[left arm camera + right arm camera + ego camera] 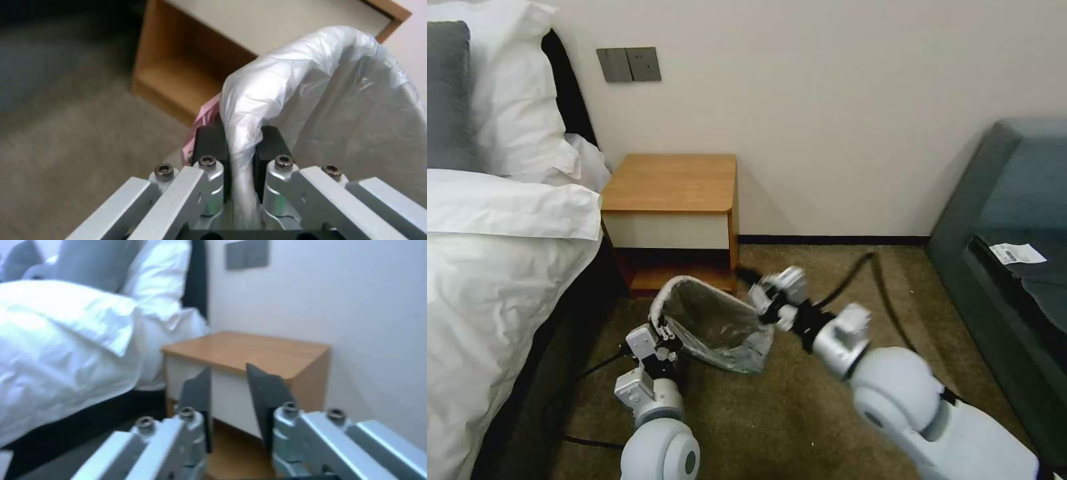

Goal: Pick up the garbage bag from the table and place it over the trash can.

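Garbage bag point(714, 328): grey translucent, crinkly, mouth spread open, low centre-left of head view, held up by left gripper, w/ pink band at near edge. Trash can itself can't be made out under it. Table point(671, 183): orange-brown top bare, white drawer front, centre frame, just behind bag.

No legible text; white label point(1018, 253) on dark case, print too small.

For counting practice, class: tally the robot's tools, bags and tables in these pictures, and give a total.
Tools: 2, the left tool and the right tool
Bag: 1
Table: 1
Total: 4
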Controlling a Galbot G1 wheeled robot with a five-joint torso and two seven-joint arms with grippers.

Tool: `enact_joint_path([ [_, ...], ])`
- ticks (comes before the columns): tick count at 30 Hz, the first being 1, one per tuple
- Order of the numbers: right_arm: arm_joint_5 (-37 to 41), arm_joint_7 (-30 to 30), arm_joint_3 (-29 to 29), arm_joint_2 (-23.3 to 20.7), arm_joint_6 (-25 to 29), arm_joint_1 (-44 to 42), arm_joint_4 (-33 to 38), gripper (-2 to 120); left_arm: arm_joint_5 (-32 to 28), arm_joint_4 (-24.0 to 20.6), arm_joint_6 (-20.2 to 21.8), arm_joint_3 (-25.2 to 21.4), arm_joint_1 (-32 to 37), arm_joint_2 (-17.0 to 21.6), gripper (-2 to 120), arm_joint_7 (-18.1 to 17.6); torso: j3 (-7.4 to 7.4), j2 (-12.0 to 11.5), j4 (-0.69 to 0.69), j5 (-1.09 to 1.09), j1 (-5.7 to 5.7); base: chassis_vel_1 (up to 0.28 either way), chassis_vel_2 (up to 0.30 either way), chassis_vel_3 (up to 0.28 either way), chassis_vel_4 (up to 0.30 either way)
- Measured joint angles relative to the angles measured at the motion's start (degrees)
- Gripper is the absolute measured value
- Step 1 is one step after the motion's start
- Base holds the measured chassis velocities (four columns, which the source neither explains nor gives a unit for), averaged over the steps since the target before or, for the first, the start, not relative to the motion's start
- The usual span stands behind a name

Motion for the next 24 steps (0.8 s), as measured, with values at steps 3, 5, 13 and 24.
enact_joint_path([
  [3,-0.89,-1.01,2.86,1.65,1.54,-2.96,-0.85,36,-4.69,-0.57,1.28,0.03,-0.47,0.05,8,-1.38,0.00,0.00,0.00,0.00,0.00,0.000,0.000,0.000,0.000],
  [5,-1.42,-1.51,4.62,3.02,3.00,-5.41,-1.88,45,-8.43,-0.50,1.91,-0.13,-1.03,0.02,8,-2.77,0.00,0.00,0.00,0.00,0.00,0.000,0.000,0.000,0.000],
  [13,-3.44,-3.29,6.13,6.28,5.25,-9.02,-2.75,72,-12.46,3.27,2.13,-0.22,-1.90,-0.46,8,-6.02,0.00,0.00,0.01,-0.01,0.00,0.000,0.000,0.000,0.000],
  [24,-6.52,-4.74,4.62,7.40,7.30,-10.62,-3.98,100,-14.55,6.18,1.87,0.04,-2.19,-0.49,8,-10.53,0.01,0.00,0.01,-0.01,0.00,0.000,0.000,0.000,0.000],
])
